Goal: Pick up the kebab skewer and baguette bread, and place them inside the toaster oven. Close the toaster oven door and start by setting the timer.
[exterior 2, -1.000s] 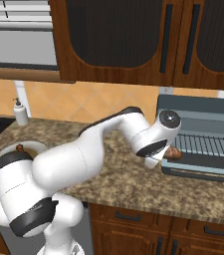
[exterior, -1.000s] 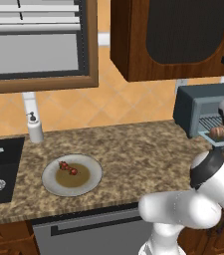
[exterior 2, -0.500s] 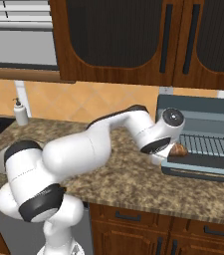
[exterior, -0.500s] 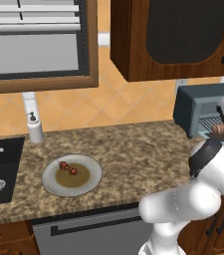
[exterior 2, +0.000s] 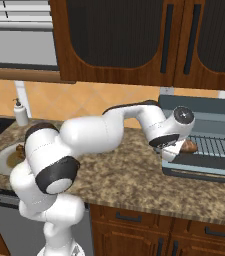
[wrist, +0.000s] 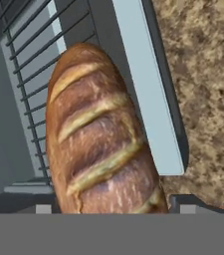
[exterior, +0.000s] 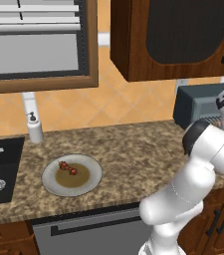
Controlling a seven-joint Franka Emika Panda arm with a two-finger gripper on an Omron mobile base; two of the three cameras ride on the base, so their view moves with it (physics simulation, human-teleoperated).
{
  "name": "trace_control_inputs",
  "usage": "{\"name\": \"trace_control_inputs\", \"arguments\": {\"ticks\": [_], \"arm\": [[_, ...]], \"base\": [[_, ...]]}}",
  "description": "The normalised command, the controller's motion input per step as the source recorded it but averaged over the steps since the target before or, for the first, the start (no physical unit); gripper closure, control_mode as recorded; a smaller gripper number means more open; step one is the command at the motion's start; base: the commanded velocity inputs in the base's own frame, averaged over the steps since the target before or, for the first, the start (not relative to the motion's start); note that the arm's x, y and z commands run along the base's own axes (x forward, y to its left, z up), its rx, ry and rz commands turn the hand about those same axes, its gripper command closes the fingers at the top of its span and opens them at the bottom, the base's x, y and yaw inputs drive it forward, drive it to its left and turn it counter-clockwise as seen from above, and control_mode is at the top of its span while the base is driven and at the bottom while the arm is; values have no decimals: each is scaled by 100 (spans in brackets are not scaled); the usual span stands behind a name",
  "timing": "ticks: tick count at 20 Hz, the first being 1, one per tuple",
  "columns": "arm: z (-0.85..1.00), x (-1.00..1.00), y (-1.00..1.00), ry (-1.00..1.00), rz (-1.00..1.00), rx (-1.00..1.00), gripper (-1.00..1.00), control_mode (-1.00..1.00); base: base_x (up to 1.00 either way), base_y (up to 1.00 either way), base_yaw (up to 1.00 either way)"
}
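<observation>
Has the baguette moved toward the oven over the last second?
Yes. In the right base view the baguette bread has shifted right, from the open toaster oven door's left edge to over the wire rack.

Glossy white arm (exterior 2: 99,132) of rounded, tube-like links, bulging at elbow and shoulder. Dark grey to black bands and round caps at the joints. Small silver disc on the wrist cap. Smooth shells, without visible cables, screws or markings.

Golden-brown scored oblong baguette bread (wrist: 101,144) – pale slashes; grey-blue boxy toaster oven (exterior 2: 204,112); speckled brown granite surface (exterior 2: 134,180); dark-red skewer chunks (exterior: 67,168).
</observation>
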Motion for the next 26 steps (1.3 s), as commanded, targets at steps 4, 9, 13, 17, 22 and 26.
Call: {"name": "trace_control_inputs", "arguments": {"ticks": [4,9,13,17,22,26], "arm": [[0,32,-28,-1,20,0,100,-100],[0,14,-46,-10,4,0,100,-100],[0,41,-12,-4,0,0,100,-100],[0,38,-14,-4,0,0,100,-100],[-1,41,-6,-1,0,0,100,-100],[-21,46,0,0,0,-1,100,-100]], "base": [[0,0,0],[0,0,0],[0,0,0],[0,0,0],[0,0,0],[0,0,0]]}}
